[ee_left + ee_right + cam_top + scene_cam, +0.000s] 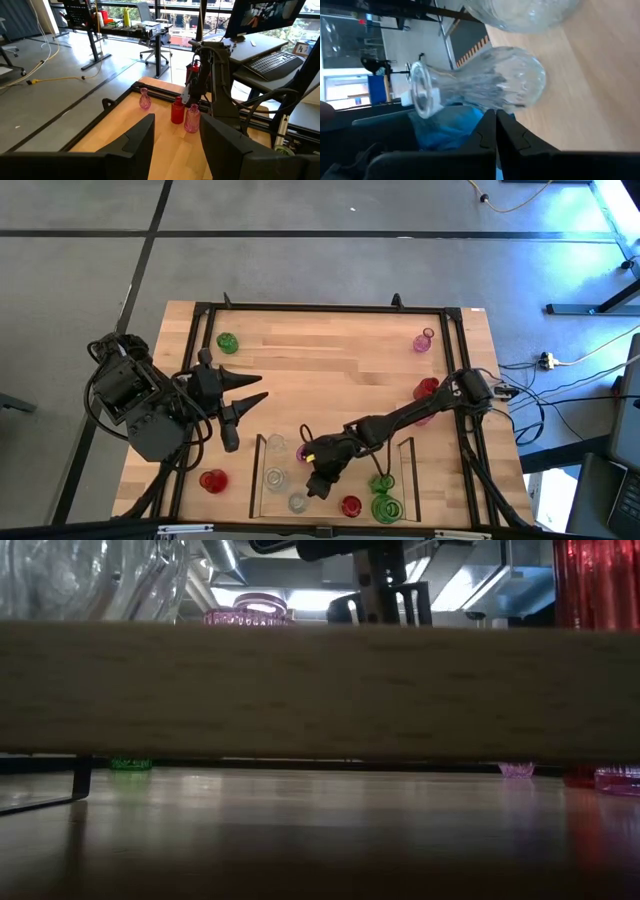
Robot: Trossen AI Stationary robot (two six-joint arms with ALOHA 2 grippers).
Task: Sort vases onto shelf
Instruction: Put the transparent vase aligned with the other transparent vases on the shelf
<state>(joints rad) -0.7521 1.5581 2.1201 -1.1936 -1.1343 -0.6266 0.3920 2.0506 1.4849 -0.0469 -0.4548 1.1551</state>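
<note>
Right tool [318, 484] sits low over the shelf [258, 480], jaws clenched on nothing, with a clear vase [485, 87] standing just beyond its tips. That vase sits in the shelf's left-hand part beside another clear one [274, 476]; a pink one [303, 450] is close behind the tool, while red [350, 506] and green [384, 508] ones fill the right-hand part. Off the shelf, a red vase [212, 480] stands just left of it, a green one [227, 342] at the far left corner, and a pink [424, 341] and a red [427, 388] one on the far right of the bench [330, 360]. Left tool [258, 388] hovers released over the bench's left side, holding nothing.

To do this step well, I would lift the right tool straight up before swinging, since the shelved vases crowd it and a sideways drag could topple them. Then spread the jaws wide and close on the body.
</note>
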